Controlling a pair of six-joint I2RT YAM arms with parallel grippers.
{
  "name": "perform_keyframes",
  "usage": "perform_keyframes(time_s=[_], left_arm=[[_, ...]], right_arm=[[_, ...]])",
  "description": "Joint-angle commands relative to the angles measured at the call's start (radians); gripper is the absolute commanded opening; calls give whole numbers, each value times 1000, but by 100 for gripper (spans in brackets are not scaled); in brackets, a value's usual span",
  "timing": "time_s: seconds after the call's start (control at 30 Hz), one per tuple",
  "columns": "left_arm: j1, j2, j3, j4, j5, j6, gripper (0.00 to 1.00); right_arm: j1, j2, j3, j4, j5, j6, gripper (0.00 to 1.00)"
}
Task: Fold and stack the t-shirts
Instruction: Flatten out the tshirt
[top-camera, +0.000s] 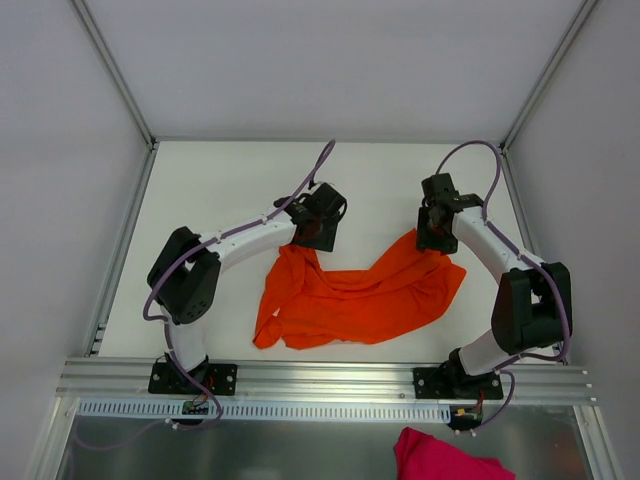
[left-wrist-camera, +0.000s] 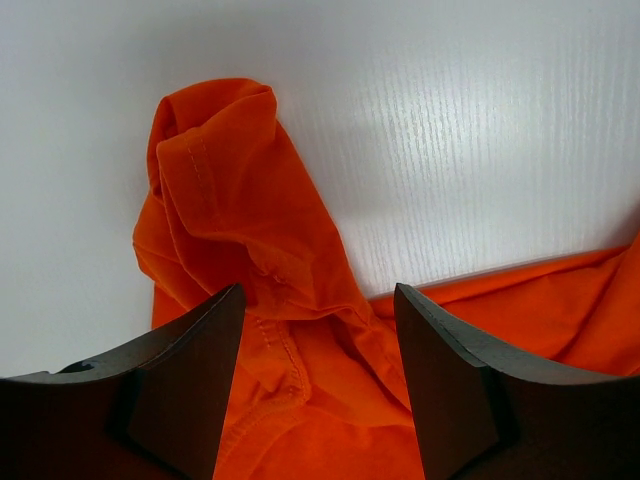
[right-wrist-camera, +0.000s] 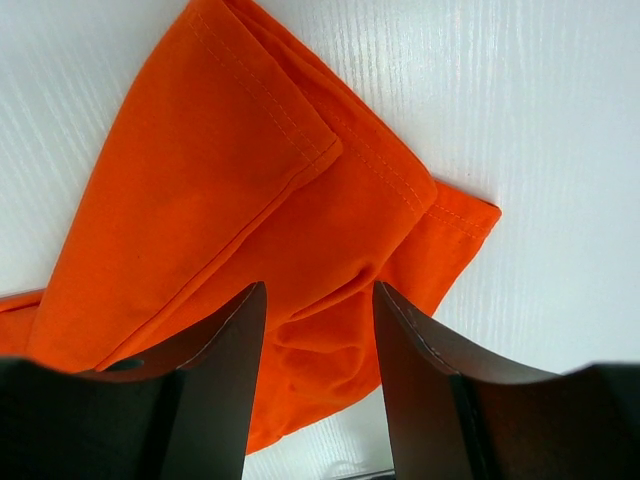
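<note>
bright diffuse overhead light, faint soft shadows on the white table (top-camera: 220, 180), all views sharp.

White table (top-camera: 230, 190), aluminium rail (top-camera: 330, 375) along its near edge, crumpled magenta cloth (top-camera: 445, 458) beyond that rail.

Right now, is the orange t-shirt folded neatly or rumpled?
Rumpled: the orange t-shirt lies bunched and creased on the table, outline uneven.

Open tabletop (top-camera: 230, 180) lies beyond the crumpled orange t-shirt (top-camera: 360, 295); enclosure walls (top-camera: 60, 200) bound both sides.
</note>
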Motion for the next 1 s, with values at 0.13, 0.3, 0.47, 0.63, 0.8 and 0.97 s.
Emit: perform_keyframes(time_s=[0.13, 0.3, 0.47, 0.63, 0.8, 0.97], left_arm=[[1, 28, 18, 21, -14, 16, 61], [1, 44, 27, 5, -35, 10, 52], [1, 51, 43, -48, -94, -13, 57], [1, 41, 32, -84, -152, -20, 62], [1, 48, 27, -88, -148, -20, 59], [1, 42, 18, -84, -144, -15, 58]], right_arm=[[2, -59, 30, -35, 21, -15, 51], [2, -58, 25, -35, 13, -13, 50], [2, -21, 19, -12, -19, -2, 51], [3, 50, 30, 33, -50, 11, 50], [2, 128, 37, 77, -55, 19, 50], [3, 175, 45, 108, -36, 13, 50]])
